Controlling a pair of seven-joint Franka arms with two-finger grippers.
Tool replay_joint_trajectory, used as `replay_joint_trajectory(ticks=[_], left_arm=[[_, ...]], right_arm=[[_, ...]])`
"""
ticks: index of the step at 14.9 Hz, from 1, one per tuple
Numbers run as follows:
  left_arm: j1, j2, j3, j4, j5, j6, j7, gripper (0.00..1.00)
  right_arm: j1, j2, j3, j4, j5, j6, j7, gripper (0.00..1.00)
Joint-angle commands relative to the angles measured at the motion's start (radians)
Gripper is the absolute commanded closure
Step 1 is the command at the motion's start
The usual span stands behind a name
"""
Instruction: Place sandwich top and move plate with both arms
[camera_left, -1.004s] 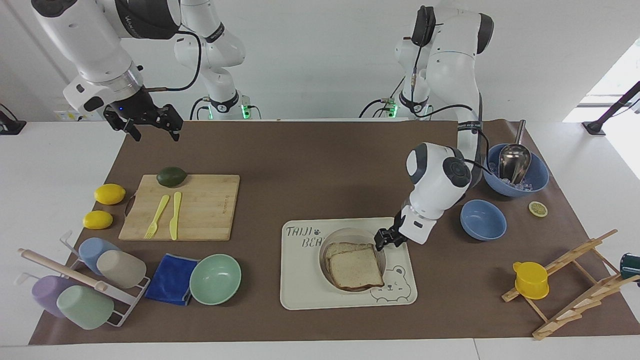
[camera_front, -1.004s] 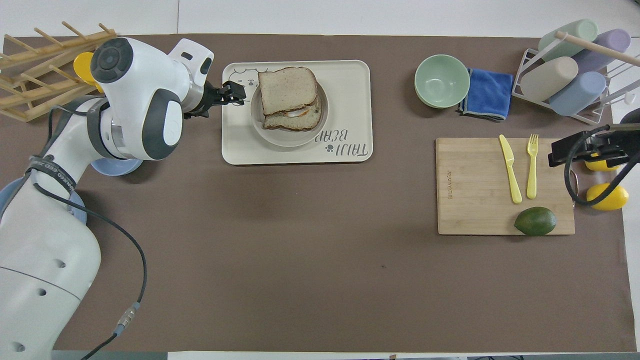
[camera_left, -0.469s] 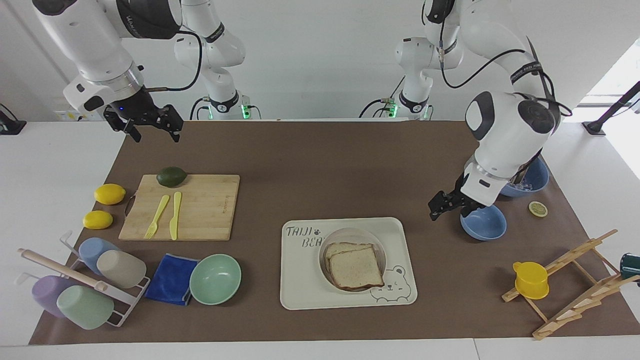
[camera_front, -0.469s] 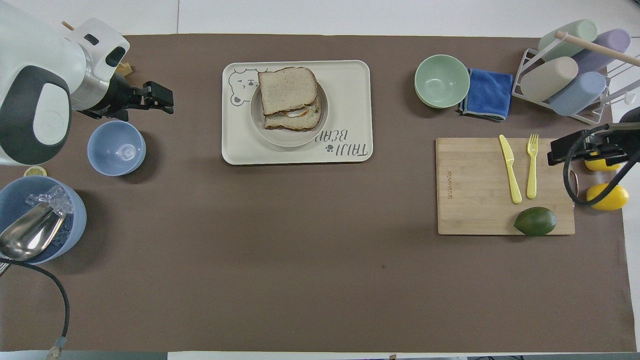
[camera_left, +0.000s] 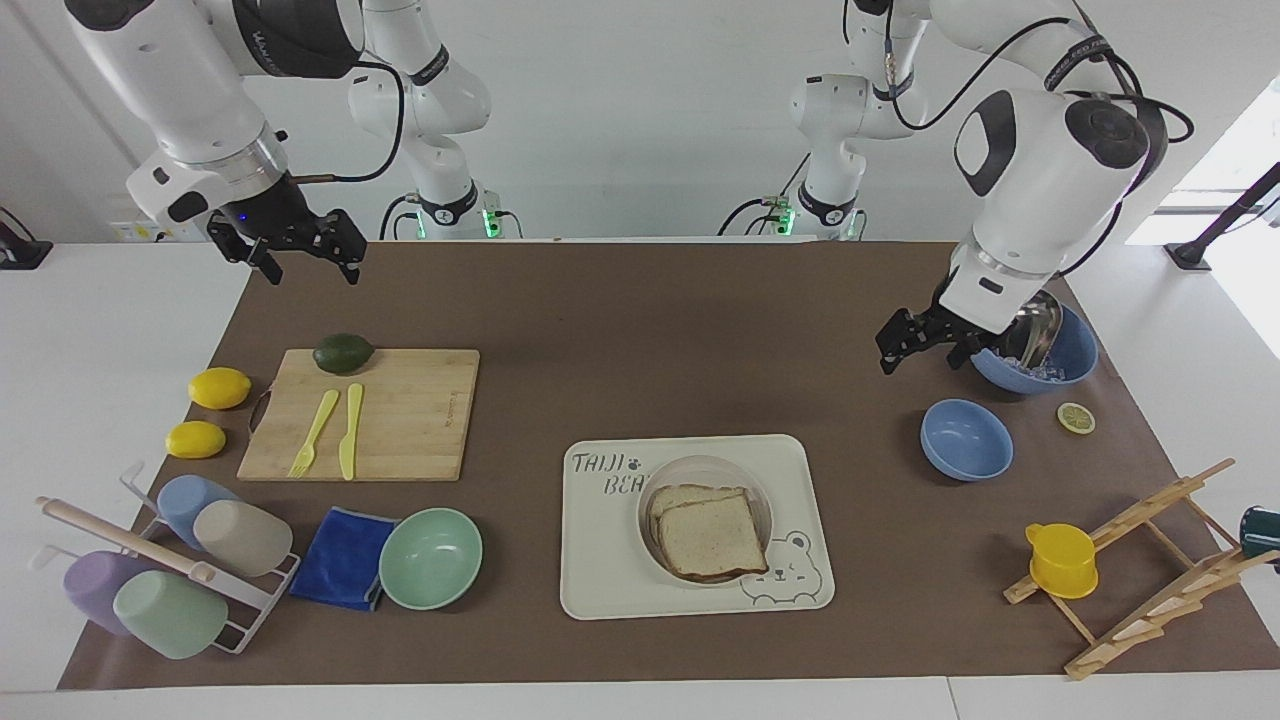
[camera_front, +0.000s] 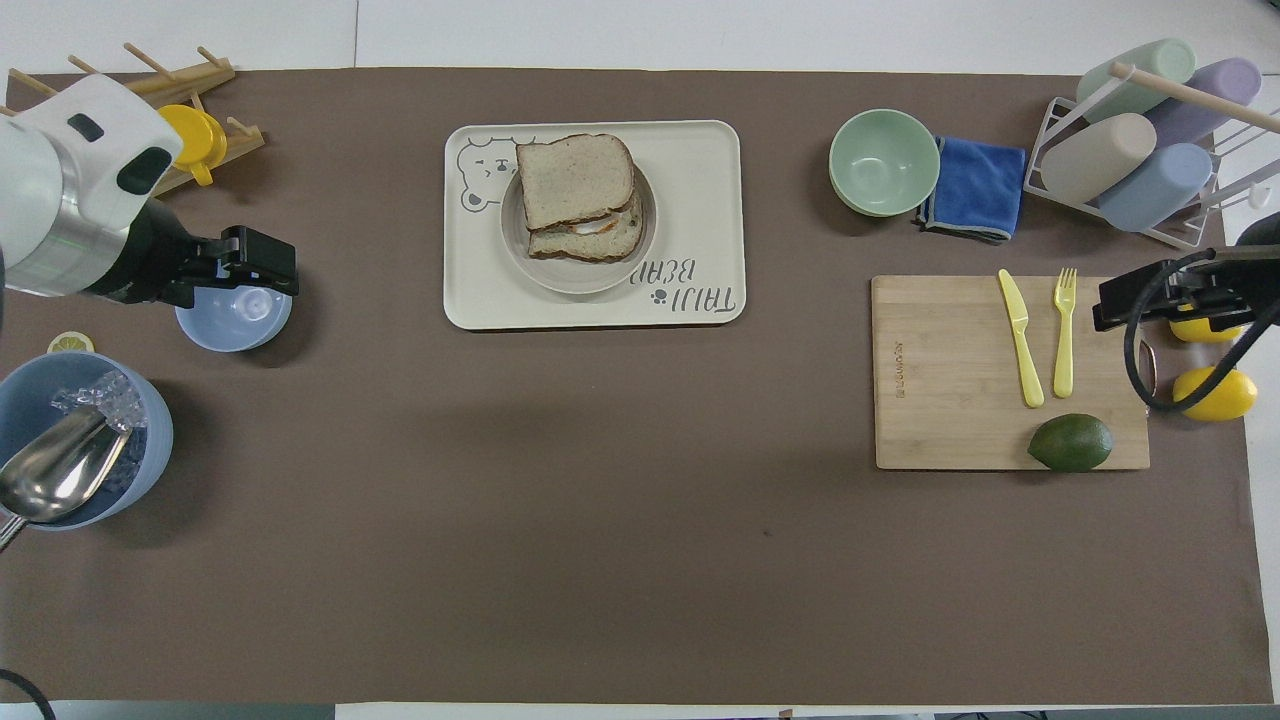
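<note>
Overhead only: egg beneath sandwich top (camera_front: 574, 180)

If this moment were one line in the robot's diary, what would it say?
sandwich top: on sandwich | plate: on tray | left gripper: raised, empty | right gripper: waiting, open

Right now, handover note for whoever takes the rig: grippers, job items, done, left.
Left gripper: up in the air, holding nothing, over the mat beside the small blue bowl.
Right gripper: waiting, raised over the mat's edge at its own end, holding nothing.
Sandwich top: lying on the lower slice, skewed, not square with it.
Plate: on the bear tray, sandwich on it.
Done: top placed.
Left: move the plate with both arms; neither gripper is at it yet.
</note>
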Motion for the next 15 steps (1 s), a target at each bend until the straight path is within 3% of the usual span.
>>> replay_joint_trajectory(ticks=[1, 7, 12, 15], left_arm=[[0.002, -0.140, 0.004, -0.154, 0.021, -0.012, 0.011, 0.00], [-0.012, -0.118, -0.002, -0.121, 0.069, 0.040, 0.011, 0.00], [-0.006, -0.045, 0.001, 0.022, 0.077, -0.091, 0.012, 0.00], [-0.012, -0.054, 0.003, -0.015, 0.077, -0.118, 0.012, 0.00]], right_arm=[[-0.010, 0.006, 0.006, 0.009, -0.003, 0.007, -0.025, 0.00], [-0.007, 0.004, 0.006, 0.009, -0.010, -0.002, -0.028, 0.00], [-0.007, 0.004, 0.006, 0.009, -0.010, -0.004, -0.028, 0.00], [-0.008, 0.004, 0.006, 0.009, -0.010, -0.006, -0.028, 0.00]])
